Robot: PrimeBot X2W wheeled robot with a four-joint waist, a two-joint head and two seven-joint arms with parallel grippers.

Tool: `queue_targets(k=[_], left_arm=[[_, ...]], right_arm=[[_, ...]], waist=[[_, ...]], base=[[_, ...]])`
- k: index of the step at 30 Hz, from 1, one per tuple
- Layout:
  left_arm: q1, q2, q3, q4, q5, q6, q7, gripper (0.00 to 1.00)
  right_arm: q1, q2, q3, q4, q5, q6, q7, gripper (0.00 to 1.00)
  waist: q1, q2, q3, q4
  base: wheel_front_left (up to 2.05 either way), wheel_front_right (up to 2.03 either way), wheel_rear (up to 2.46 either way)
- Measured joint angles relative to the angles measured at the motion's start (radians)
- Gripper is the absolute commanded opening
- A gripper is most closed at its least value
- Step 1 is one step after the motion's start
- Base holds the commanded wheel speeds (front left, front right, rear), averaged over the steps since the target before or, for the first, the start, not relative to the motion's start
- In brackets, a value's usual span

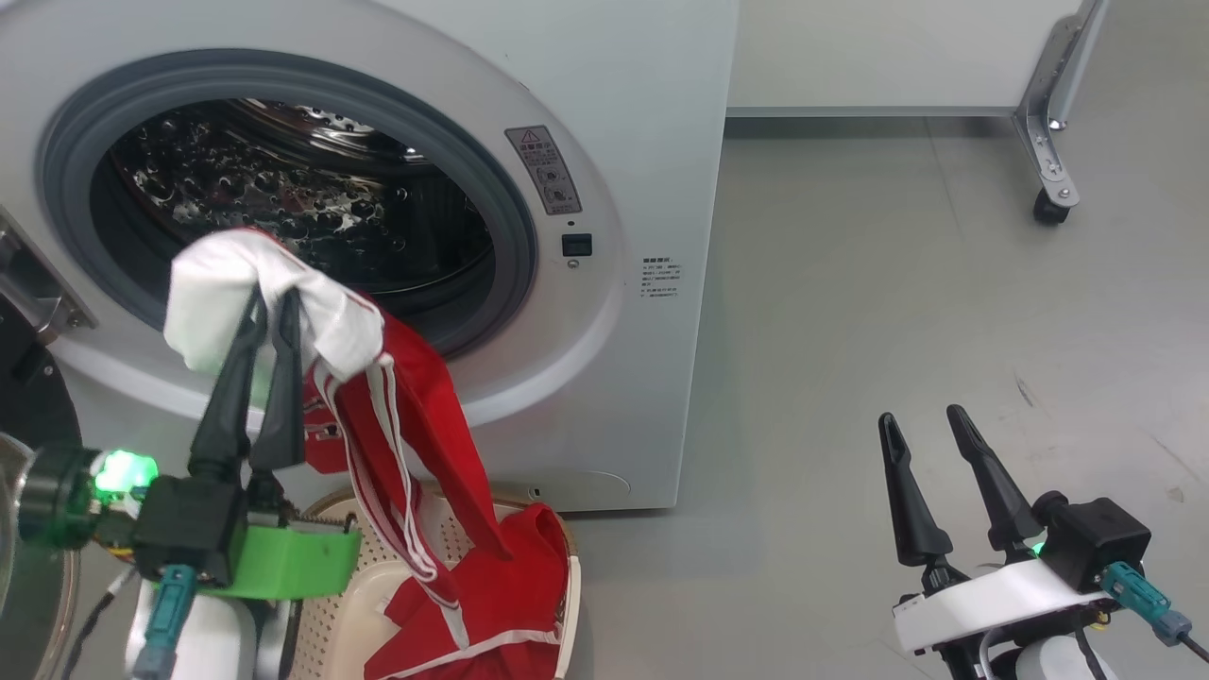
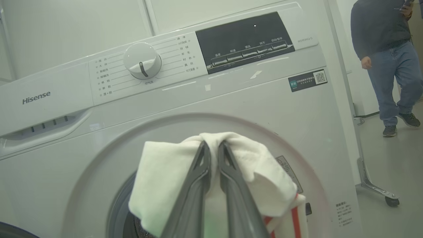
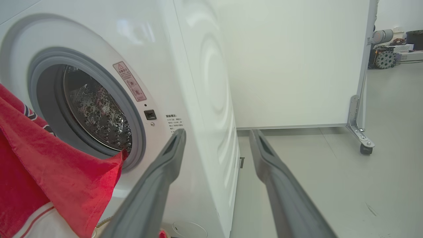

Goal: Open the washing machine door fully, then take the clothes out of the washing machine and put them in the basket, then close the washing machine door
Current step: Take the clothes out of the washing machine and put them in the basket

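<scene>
Left claw [image 1: 272, 297], raised at the lower left before the drum mouth, fingers pointing up the head view. Its two dark fingers are pinched together on a white fold of the clothes [image 1: 425, 425]; the left wrist view shows the same fold draped over both fingertips of the claw [image 2: 214, 145], with the control panel of the washing machine [image 2: 251, 109] above.

Right claw [image 1: 921, 417], low at the lower right, fingers spread wide and gripping nothing, well apart from the garment. It hangs over bare grey floor [image 1: 850, 283]. In the right wrist view the claw [image 3: 218, 132] frames the front right corner of the machine.

The washing machine door [image 1: 38, 406] stands swung open at the far left edge, only part of its dark rim in view. The grey rubber ring [image 1: 510, 217] is unobstructed on its right side. A wheeled partition [image 1: 1048, 203] stands far right, and a person [image 2: 386, 49] beyond the machine.

The basket [image 1: 321, 614] sits on the floor just before the washer front, below the opening. The red, white-striped garment hangs from the left claw and its lower end lies in the basket. The perforated steel drum [image 1: 283, 179] shows reflections; contents cannot be told.
</scene>
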Motion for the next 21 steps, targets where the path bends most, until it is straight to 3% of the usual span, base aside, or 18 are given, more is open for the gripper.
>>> queue_targets(k=[8, 21], left_arm=[[0.132, 0.002, -0.033, 0.172, -0.01, -0.022, 0.001, 0.0], [0.145, 0.009, -0.058, 0.373, -0.01, -0.055, 0.038, 0.0]], right_arm=[[-0.001, -0.005, 0.017, -0.006, 0.0, 0.0, 0.0, 1.0], [-0.021, -0.018, 0.038, -0.03, -0.001, 0.0, 0.0, 1.0]], waist=[[0.0, 0.0, 0.016, -0.003], [0.0, 0.0, 0.086, -0.019]], base=[[0.0, 0.0, 0.0], [0.0, 0.0, 0.0]])
